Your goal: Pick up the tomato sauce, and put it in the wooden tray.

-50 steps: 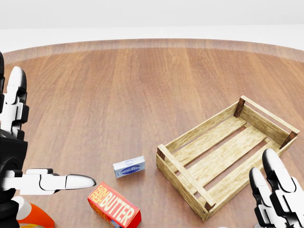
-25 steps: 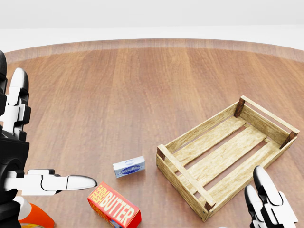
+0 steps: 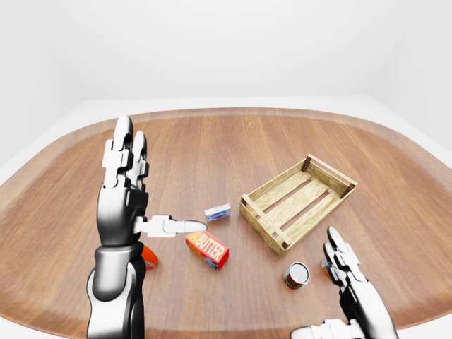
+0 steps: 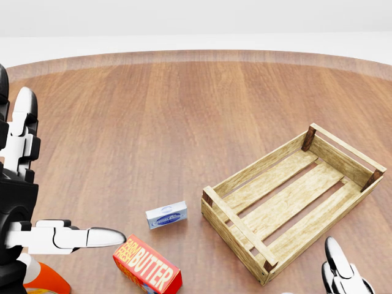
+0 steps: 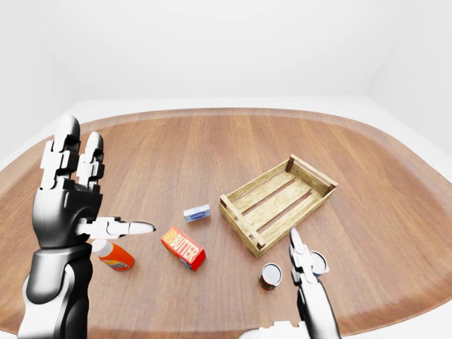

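The tomato sauce can (image 5: 269, 276) stands on the tabletop (image 5: 212, 148) near its bottom edge, just below the wooden tray (image 5: 277, 202). Both hands, left (image 5: 65, 201) and right (image 5: 309, 286), hold their fingers spread, gripping nothing.

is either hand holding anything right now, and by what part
Nothing is held. The left hand is raised with its fingers spread, and the right hand is open low near the can, touching none of the items.

A wide oval bench (image 3: 233, 141) of brown wood planks with a paler rim stands amid plain white walls (image 3: 226, 42), evenly lit.
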Available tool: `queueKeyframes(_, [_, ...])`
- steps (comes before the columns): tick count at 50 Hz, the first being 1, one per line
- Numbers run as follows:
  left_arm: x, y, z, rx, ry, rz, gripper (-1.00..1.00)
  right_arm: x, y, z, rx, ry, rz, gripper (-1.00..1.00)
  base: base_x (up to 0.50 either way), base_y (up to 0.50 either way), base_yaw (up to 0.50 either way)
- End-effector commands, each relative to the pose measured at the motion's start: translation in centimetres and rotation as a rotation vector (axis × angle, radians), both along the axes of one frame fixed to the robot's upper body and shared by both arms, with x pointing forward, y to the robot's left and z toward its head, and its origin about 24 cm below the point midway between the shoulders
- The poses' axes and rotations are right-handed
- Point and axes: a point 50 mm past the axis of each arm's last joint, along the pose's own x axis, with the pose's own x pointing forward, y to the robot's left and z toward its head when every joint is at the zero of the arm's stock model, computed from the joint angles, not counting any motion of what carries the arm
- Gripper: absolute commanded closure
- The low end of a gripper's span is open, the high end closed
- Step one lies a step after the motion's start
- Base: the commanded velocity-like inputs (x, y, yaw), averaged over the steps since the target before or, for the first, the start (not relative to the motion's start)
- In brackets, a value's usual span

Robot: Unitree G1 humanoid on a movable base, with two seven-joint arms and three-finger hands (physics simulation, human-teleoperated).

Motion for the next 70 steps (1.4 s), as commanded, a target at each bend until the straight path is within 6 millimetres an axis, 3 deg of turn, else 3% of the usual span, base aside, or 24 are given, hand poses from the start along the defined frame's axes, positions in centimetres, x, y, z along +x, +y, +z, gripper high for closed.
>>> queueKeyframes(1, [0.0,0.0,-0.1,0.001,0.004,-0.002,-1.0,0.1,-0.4,-1.5,-0.027,0.057,-0.025,-1.0,0.0,0.0,0.0])
queueKeyframes(52, [-0.1,-0.3,-0.1,0.002,0.004,-0.009,-1.0,2.1,-1.1,-6.3,-0.077,0.133,-0.064,-1.0,0.0,0.0,0.0])
queueKeyframes(70, [-0.3,-0.3,0.1,0.002,-0.007,-0.01,-1.0,2.5,-1.6,-7.1,-0.076,0.147,-0.082,-1.0,0.0,0.0,0.0])
